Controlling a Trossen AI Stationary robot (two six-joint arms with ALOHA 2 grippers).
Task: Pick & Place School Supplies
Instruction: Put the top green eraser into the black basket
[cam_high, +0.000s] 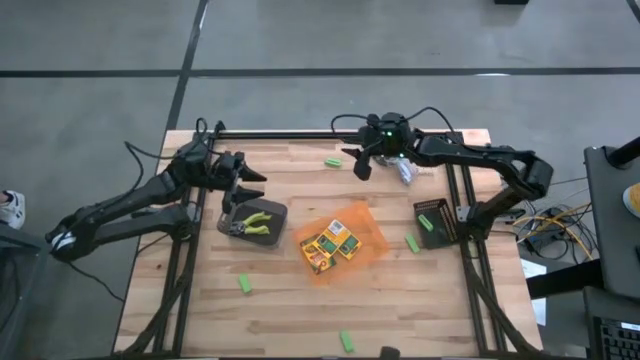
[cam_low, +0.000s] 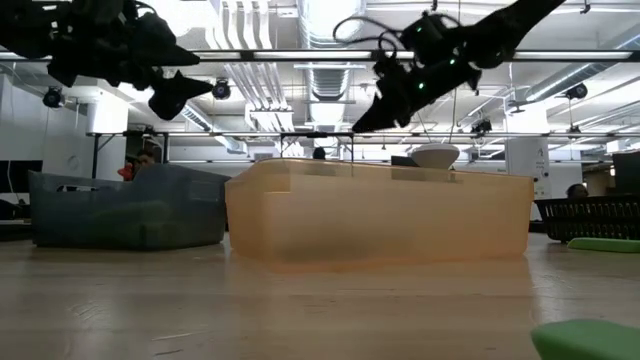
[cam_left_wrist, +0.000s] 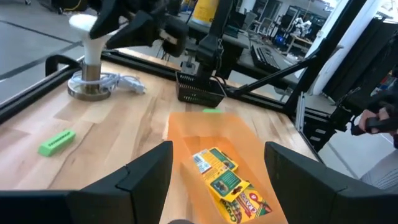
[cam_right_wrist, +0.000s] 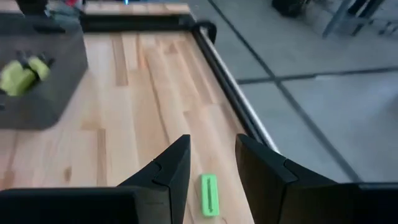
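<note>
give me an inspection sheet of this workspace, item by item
surface: wooden table inside a black frame.
job's things: crayon boxes in the orange tray; yellow-handled pliers in the grey bin; green pieces loose on the wood, one in the black basket.
clutter: white lamp at the table's far edge.
grippers: left gripper open, empty, above the grey bin; right gripper part open, empty, over a green piece.
cables: lamp cord coiled at its base; loose wires off the right side.
surroundings: concrete floor, a shoe at the left edge.
</note>
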